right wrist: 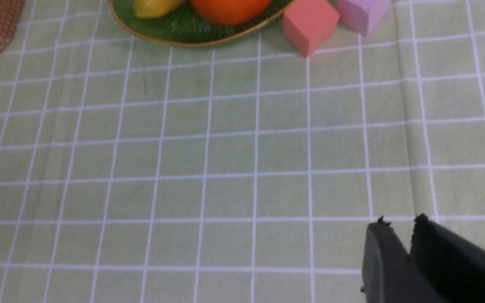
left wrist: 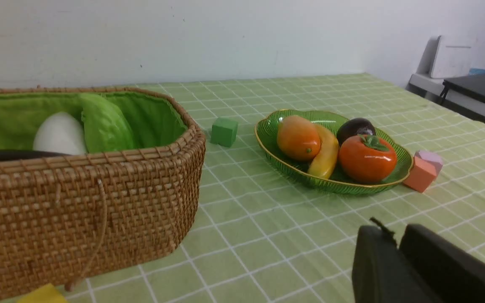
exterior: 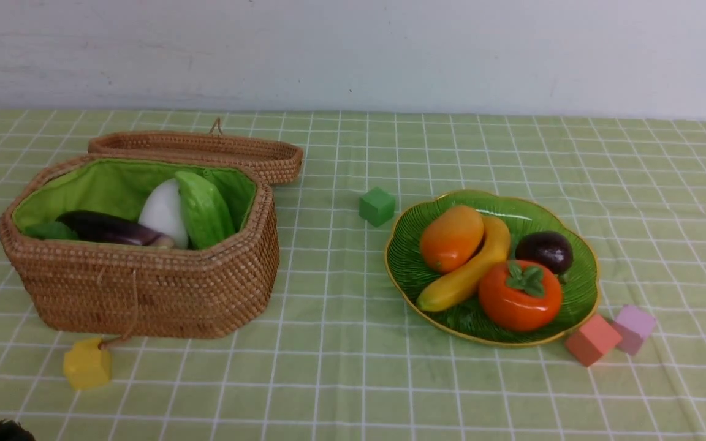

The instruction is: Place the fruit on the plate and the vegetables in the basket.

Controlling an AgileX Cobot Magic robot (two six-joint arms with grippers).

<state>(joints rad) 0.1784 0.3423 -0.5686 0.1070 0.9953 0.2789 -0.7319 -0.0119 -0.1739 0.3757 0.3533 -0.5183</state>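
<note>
A: Where does everything sit?

B: The mango, banana, persimmon and mangosteen lie together in the green glass plate. The white gourd, bitter gourd and eggplant are inside the wicker basket, its lid propped behind. A bit of green at the basket's far left end may be carrot leaves — I cannot tell.

A: And the pincers?

B: The left gripper has its jaws pressed nearly together on nothing, well above the cloth, well apart from the plate. The right gripper is likewise almost closed and empty, well above bare cloth, away from the pink cube.

A: If anything needed regrasping?

B: Those toys look glossy, hard and probably light — likely slippery. I'd pinch the persimmon across its widest middle, the banana mid-length. The plate looks fragile, so set things down gently.
</note>
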